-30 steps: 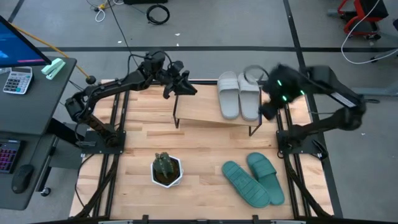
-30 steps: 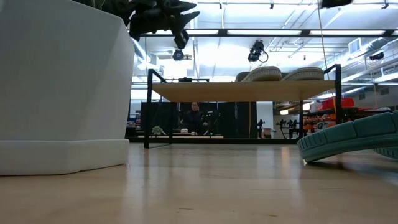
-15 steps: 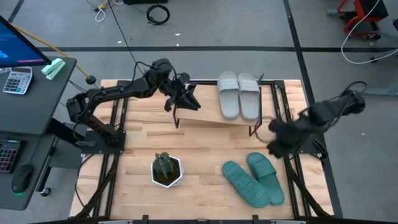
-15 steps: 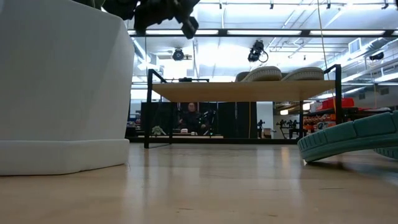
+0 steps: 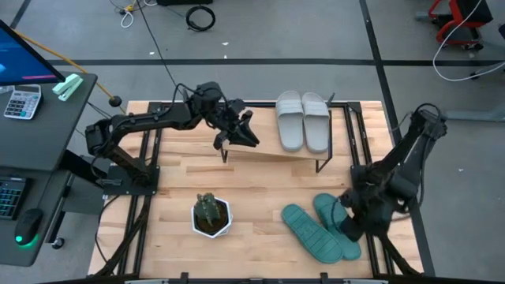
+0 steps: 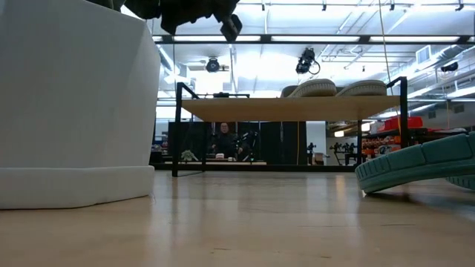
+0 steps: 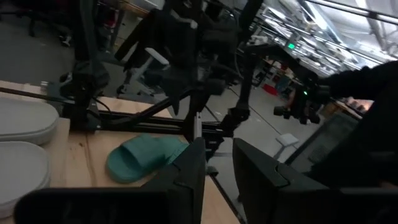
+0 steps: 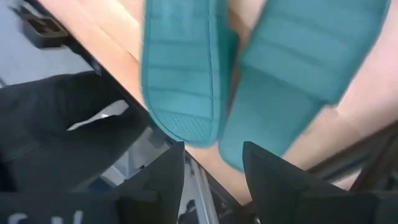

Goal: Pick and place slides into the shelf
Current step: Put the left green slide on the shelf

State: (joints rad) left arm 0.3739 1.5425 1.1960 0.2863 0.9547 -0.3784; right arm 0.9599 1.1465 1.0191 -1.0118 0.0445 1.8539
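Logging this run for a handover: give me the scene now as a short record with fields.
on shelf: light grey pair on the shelf
on table: teal pair, potted plant
left hand: above the shelf's bare end, open, empty
right hand: above the teal pair, open, empty
remaining: teal pair

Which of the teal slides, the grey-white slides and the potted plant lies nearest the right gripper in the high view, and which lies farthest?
From the right gripper:
1. Teal slides, right beside it at the table's near right.
2. Grey-white slides, on the shelf.
3. Potted plant, leftward; rank against the grey-white slides uncertain.
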